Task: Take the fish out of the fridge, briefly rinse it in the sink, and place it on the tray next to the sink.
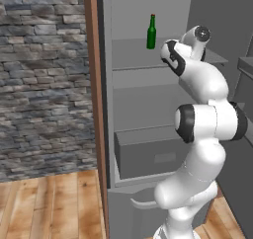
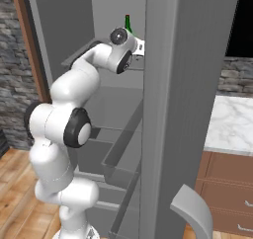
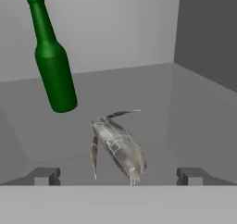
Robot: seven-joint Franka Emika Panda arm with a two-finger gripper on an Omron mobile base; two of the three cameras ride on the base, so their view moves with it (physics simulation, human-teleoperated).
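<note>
The fish [image 3: 116, 146], a small grey-tan lump with thin fins, lies on a grey shelf inside the fridge [image 1: 143, 95]. In the hand view it sits between and just beyond my two fingertips [image 3: 45, 176], which stand far apart on either side of it. My gripper [image 3: 118, 177] is open and empty, hovering close over the fish. In the base views the arm reaches into the fridge [image 2: 163, 109] at the upper shelf, with the hand hidden behind the wrist and the door.
A green glass bottle [image 3: 52, 56] stands on the same shelf, behind and left of the fish; the bottle [image 1: 151, 32] also shows from the left base. A wide grey drawer [image 1: 148, 151] sits low. The open fridge door [image 2: 185, 104] stands right of the arm; a marble counter [image 2: 232, 122] lies beyond.
</note>
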